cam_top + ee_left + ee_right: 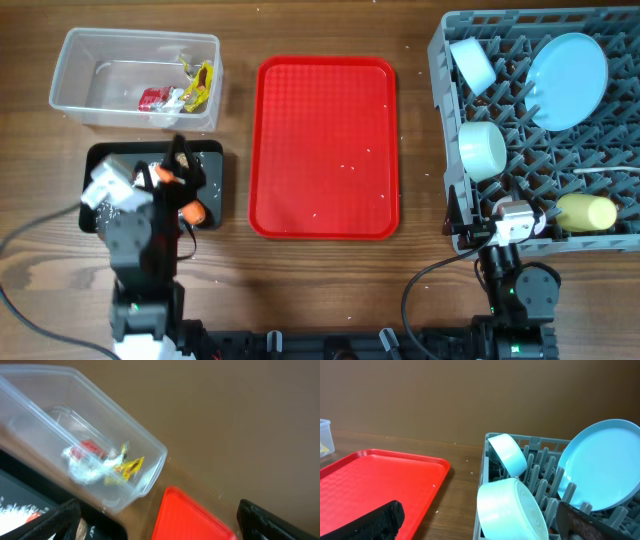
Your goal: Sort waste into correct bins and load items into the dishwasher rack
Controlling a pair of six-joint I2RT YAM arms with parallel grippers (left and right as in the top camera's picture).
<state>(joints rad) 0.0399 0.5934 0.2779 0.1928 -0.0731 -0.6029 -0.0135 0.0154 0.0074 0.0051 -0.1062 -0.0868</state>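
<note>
The clear tub (135, 80) at the back left holds red and yellow wrappers (175, 95), which also show in the left wrist view (107, 462). The black bin (215, 165) lies in front of it, with an orange carrot (195, 212) and rice grains (15, 508) in it. My left gripper (180, 160) hangs open and empty over the black bin (160, 525). The grey dishwasher rack (445, 120) holds a white bowl (472, 62), pale blue plate (567, 80), teal bowl (482, 150), yellow cup (587, 212) and white spoon (605, 170). My right gripper (500, 215) is open and empty at the rack's front left corner (480, 527). The pink cup is partly visible under my right gripper.
A flat red tray (325, 145) lies in the middle with a few white grains on it, and shows in both wrist views (185, 515) (375, 480). Cables run along the front table edge by both arm bases.
</note>
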